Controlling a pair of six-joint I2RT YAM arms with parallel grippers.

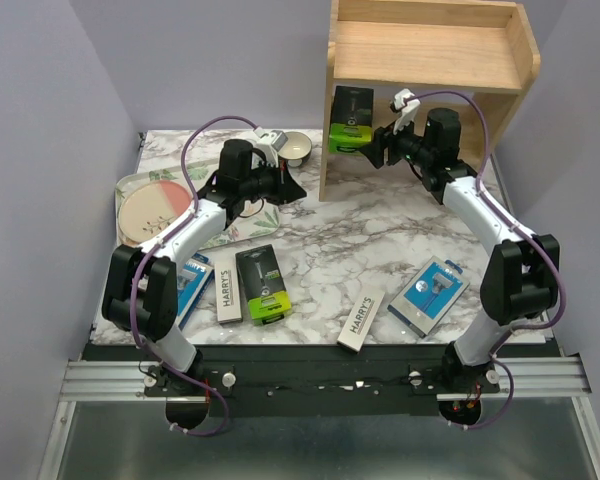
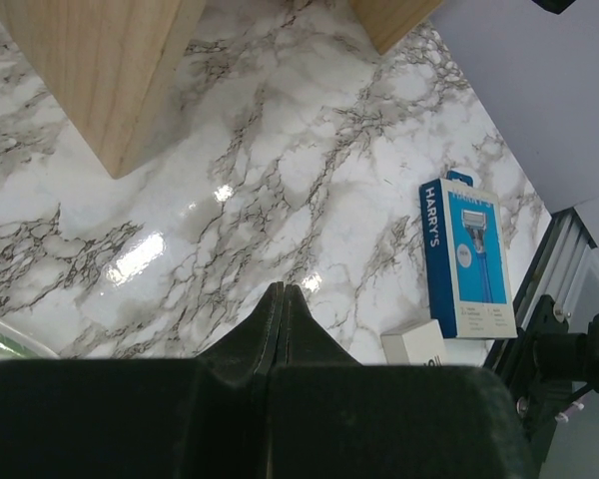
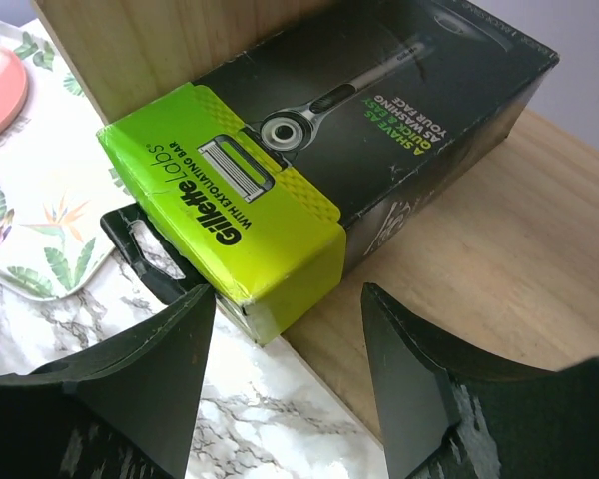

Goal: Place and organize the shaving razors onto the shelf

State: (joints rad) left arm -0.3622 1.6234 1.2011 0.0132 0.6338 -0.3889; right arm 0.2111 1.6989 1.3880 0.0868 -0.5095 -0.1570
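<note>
Spreading across the top view, the marble table (image 1: pixel 360 235) carries the light-wood shelf (image 1: pixel 430 60) at about 1 o'clock. The right arm (image 1: pixel 480 215) stretches to the shelf's lower tier. There the right gripper (image 1: pixel 380 142) hovers with its fingers part open and nothing gripped yet. It sits just at 4 o'clock of a black-and-lime pack (image 1: pixel 351 118) that lies on the tier against the left side panel. In the right wrist view that pack's lime end juts out over the board's front edge. The left arm (image 1: pixel 185 235) bends inward, and the left gripper (image 1: pixel 285 187) hangs over bare marble with its fingers (image 2: pixel 283 309) pressed together on nothing. At 9 o'clock lies the floral tray (image 1: pixel 128 185), bearing the pink plate (image 1: pixel 152 212). Five more packs lie flat near the table's front edge. A blue pack (image 1: pixel 430 292) is at 4 o'clock and a white Harry's box (image 1: pixel 361 322) at 6. A second black-and-lime pack (image 1: pixel 262 284) is at 7, with a second white Harry's box (image 1: pixel 229 291) touching its left side. A second blue pack (image 1: pixel 194 280) is partly hidden under the left arm. A small bowl (image 1: pixel 298 147) sits at 11 o'clock.
</note>
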